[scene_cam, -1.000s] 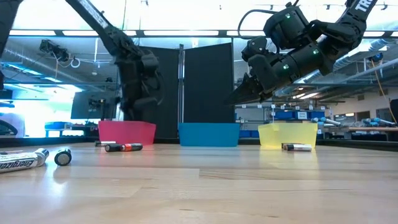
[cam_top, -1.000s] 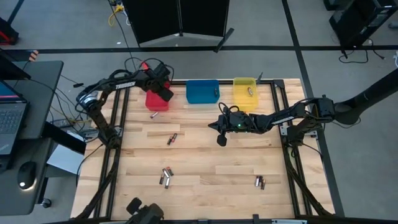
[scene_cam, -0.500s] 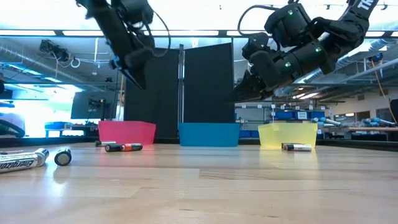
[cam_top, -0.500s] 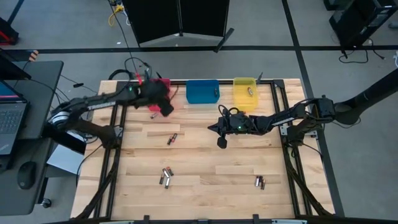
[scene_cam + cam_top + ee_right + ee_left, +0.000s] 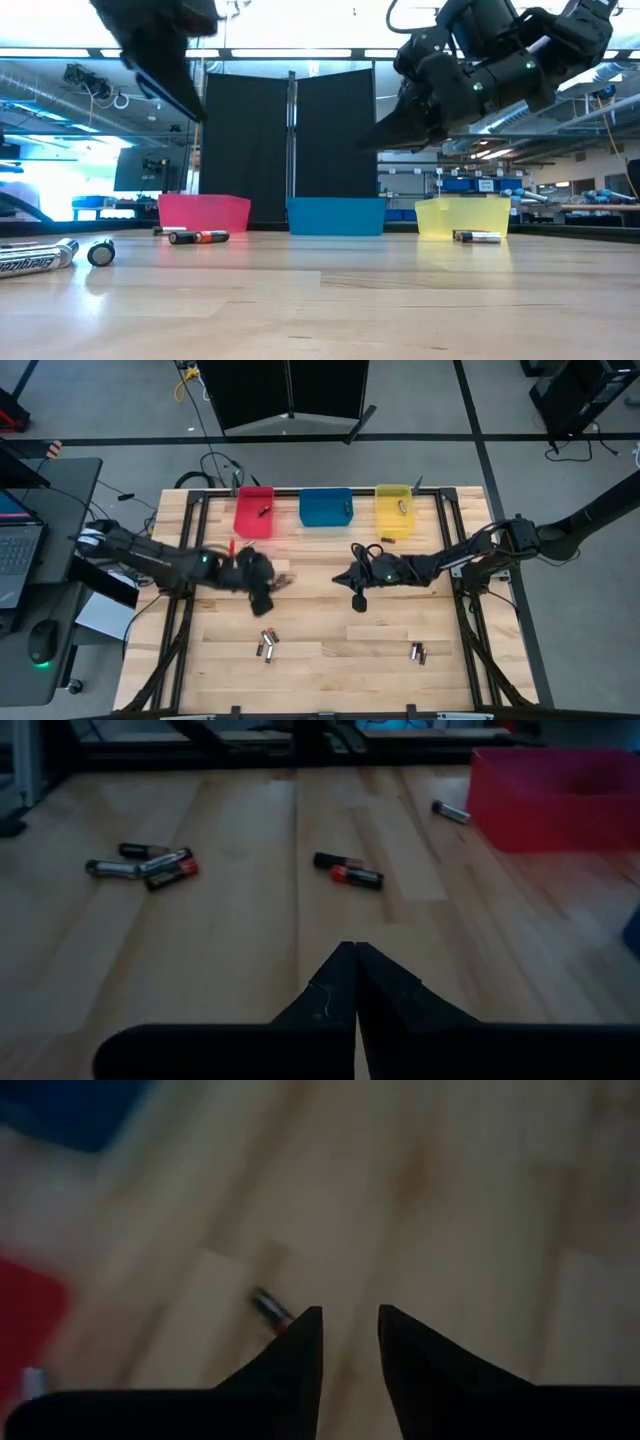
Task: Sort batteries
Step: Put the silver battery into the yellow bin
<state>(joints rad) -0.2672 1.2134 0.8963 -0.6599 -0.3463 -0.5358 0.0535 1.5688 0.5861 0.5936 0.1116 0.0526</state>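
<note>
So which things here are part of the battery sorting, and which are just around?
Part of the job:
- batteries: pair mid-table, cluster near the front, pair front right
- red bin, blue bin, yellow bin

Just around:
- laptop
- mouse
- black screen

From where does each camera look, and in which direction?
High: above the table, straight down; left arm, right arm.
Low: table-top height, level toward the bins; arms overhead.
Left wrist: on left arm, down at the table; open jaws.
Right wrist: on right arm, across the table; shut jaws.
Shared: high and right wrist both show the red bin.
</note>
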